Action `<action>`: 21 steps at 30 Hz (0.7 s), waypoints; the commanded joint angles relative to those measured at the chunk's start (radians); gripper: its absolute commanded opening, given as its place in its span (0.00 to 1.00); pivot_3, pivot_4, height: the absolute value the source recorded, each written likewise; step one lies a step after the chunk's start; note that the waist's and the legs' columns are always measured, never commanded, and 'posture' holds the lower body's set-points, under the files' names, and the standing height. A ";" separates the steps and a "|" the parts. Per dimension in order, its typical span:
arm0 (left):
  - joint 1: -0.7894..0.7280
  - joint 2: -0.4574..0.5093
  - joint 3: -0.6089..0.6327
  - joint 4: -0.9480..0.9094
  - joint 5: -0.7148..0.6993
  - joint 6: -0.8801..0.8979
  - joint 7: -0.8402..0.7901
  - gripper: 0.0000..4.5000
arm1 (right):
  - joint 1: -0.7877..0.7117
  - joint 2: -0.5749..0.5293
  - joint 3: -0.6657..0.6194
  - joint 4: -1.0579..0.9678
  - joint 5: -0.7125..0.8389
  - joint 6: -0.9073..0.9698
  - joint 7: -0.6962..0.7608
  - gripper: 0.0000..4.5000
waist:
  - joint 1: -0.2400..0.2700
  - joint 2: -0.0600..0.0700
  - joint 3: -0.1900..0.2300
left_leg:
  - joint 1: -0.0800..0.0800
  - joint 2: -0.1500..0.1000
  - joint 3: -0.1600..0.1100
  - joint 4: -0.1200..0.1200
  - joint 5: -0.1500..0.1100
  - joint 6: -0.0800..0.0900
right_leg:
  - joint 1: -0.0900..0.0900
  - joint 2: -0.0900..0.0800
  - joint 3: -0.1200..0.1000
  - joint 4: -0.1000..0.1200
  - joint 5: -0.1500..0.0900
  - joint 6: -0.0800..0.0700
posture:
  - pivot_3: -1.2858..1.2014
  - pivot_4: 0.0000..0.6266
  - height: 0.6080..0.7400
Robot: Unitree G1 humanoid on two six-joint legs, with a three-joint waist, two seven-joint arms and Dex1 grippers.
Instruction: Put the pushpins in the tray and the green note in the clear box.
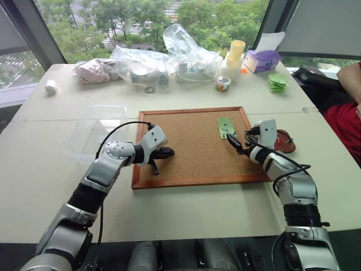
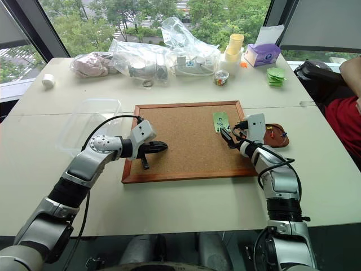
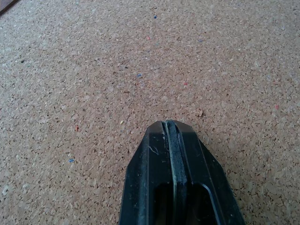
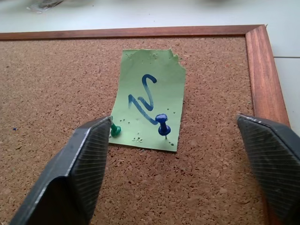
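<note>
The green note (image 4: 150,101), a pale slip with a blue scribble, lies on the cork board (image 1: 192,141) near its far right corner. A dark blue pushpin (image 4: 161,124) and a green one (image 4: 115,130) stand in its near edge. My right gripper (image 4: 174,121) is open just short of the note, one finger on each side of the blue pin, touching nothing. The tray (image 2: 279,138), dark reddish-brown, sits off the board's right edge behind that hand. The clear box (image 1: 93,130) stands left of the board. My left gripper (image 1: 164,152) hovers shut and empty over the board's near left part.
Clear plastic bags (image 1: 169,59), yellow cups (image 1: 236,52), a purple tissue box (image 1: 260,59) and a bright green pile of notes (image 1: 276,82) line the far side. A white roll (image 1: 51,86) lies far left. A person in red (image 1: 347,121) sits at the right.
</note>
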 commanded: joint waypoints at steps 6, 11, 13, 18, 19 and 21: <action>0.044 0.017 -0.024 0.051 0.034 0.048 0.002 0.00 | -0.028 0.014 0.013 0.004 -0.005 -0.034 0.004 0.19 | 0.000 0.000 0.000 | 0.000 0.000 0.000 0.000 0.000 0.000 | 0.000 0.000 0.000 0.000 0.000 0.000 | 0.52 0.24 0.99; 0.047 0.018 -0.023 0.053 0.033 0.050 0.003 0.00 | -0.026 0.013 0.008 0.000 0.000 -0.037 0.002 0.19 | 0.000 0.000 0.000 | 0.000 0.000 0.000 0.000 0.000 0.000 | 0.000 0.000 0.000 0.000 0.000 0.000 | 0.52 0.24 0.99; 0.047 0.017 -0.023 0.053 0.033 0.050 0.003 0.00 | -0.026 0.013 0.007 0.000 0.000 -0.037 0.001 0.19 | 0.000 0.000 0.000 | 0.000 0.000 0.000 0.000 0.000 0.000 | 0.000 0.000 0.000 0.000 0.000 0.000 | 0.52 0.24 0.99; 0.047 0.013 -0.026 0.056 0.034 0.050 0.004 0.00 | -0.031 0.012 0.004 0.011 0.000 -0.045 0.001 0.19 | 0.000 0.000 0.000 | 0.000 0.000 0.000 0.000 0.000 0.000 | 0.000 0.000 0.000 0.000 0.000 0.000 | 0.52 0.24 0.99; 0.047 0.013 -0.026 0.058 0.034 0.049 0.005 0.00 | -0.032 0.013 0.004 0.015 0.000 -0.047 0.001 0.19 | 0.000 0.000 0.000 | 0.000 0.000 0.000 0.000 0.000 0.000 | 0.000 0.000 0.000 0.000 0.000 0.000 | 0.52 0.24 0.99; 0.046 0.012 -0.027 0.060 0.035 0.048 0.004 0.00 | -0.036 0.013 0.004 0.023 -0.001 -0.053 0.001 0.19 | 0.000 0.000 0.000 | 0.000 0.000 0.000 0.000 0.000 0.000 | 0.000 0.000 0.000 0.000 0.000 0.000 | 0.52 0.24 0.99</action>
